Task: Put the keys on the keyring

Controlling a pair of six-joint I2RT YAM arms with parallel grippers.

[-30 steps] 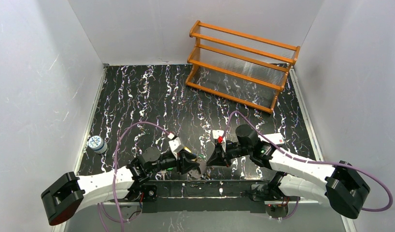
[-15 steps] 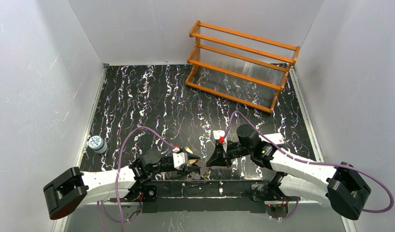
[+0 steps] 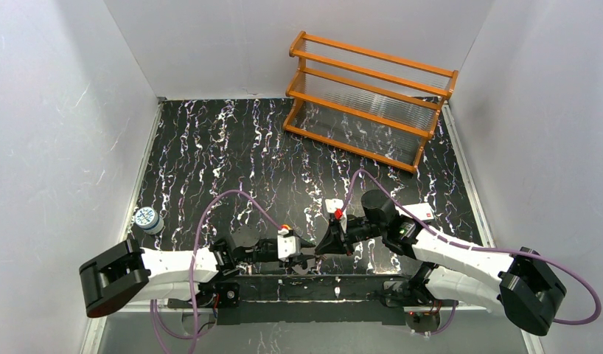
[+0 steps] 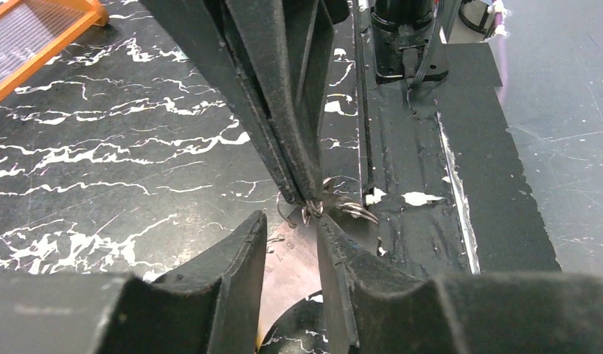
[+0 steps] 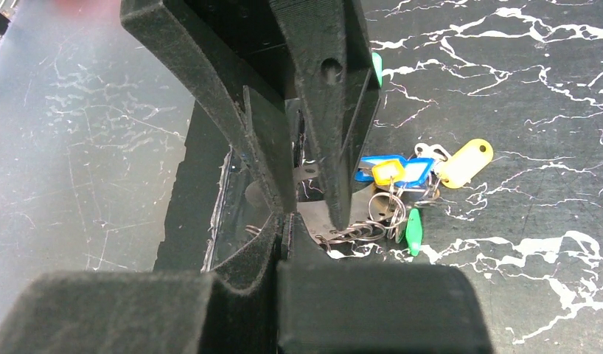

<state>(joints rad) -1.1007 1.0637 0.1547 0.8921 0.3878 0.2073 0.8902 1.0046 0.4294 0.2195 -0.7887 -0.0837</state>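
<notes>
Left tool (image 5: pixel 307 214), keys (image 5: pixel 402 173) partly hidden behind

keys (image 5: pixel 413 173): blue, yellow, green heads, bunched flat | keyring (image 5: pixel 311 209): pale silvery, largely hidden, adjoining

The left hand (image 3: pixel 304 251) has slid to the right along the near edge of the worktop (image 3: pixel 232 140). Its tips now sit just beside those of the right hand (image 3: pixel 324 245). Its fingers have drawn somewhat closer together. The left arm's purple cable (image 3: pixel 241 193) has swung right with it.
</notes>
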